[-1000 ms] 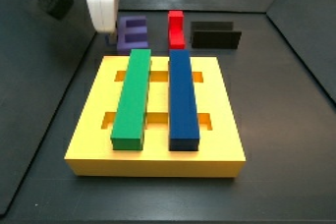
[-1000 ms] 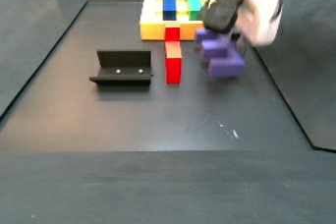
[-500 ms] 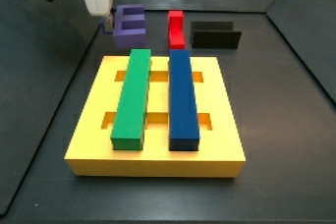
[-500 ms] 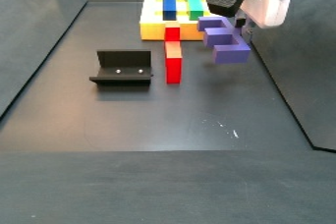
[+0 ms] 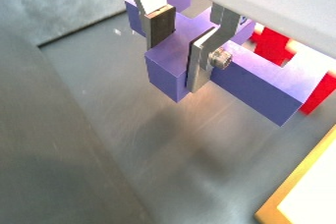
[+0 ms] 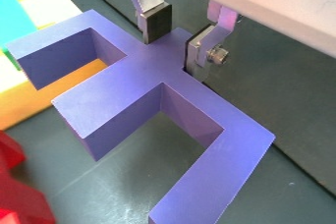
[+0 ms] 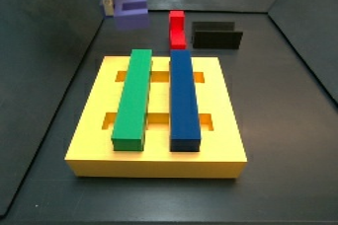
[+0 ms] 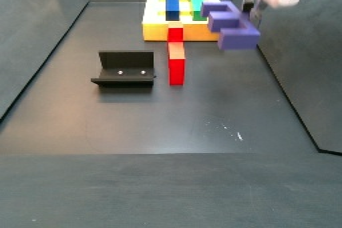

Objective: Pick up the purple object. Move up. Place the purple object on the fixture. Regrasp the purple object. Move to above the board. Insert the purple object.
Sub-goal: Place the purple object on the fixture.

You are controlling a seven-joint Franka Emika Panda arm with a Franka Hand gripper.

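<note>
The purple object [image 7: 130, 2] hangs in the air above the floor behind the board [image 7: 158, 156], held by my gripper [image 7: 111, 2]. In a side view the purple object [image 8: 235, 30] floats to the right of the board [image 8: 158, 33] under the gripper [image 8: 249, 8]. Both wrist views show the gripper [image 5: 182, 46] [image 6: 179, 36] shut on one arm of the purple cross [image 5: 252, 87] [image 6: 144, 95], pads pressed on both sides. The black fixture [image 7: 216, 36] [image 8: 124, 69] stands on the floor, apart from the gripper and with nothing on it.
A green bar [image 7: 132, 96] and a dark-blue bar [image 7: 185, 96] lie in the yellow board's slots. A small red block [image 7: 177, 29] [image 8: 177, 60] lies beside the fixture, behind the board. Dark walls enclose the floor.
My gripper has risen with the purple object, lifting it off the floor to well above it.
</note>
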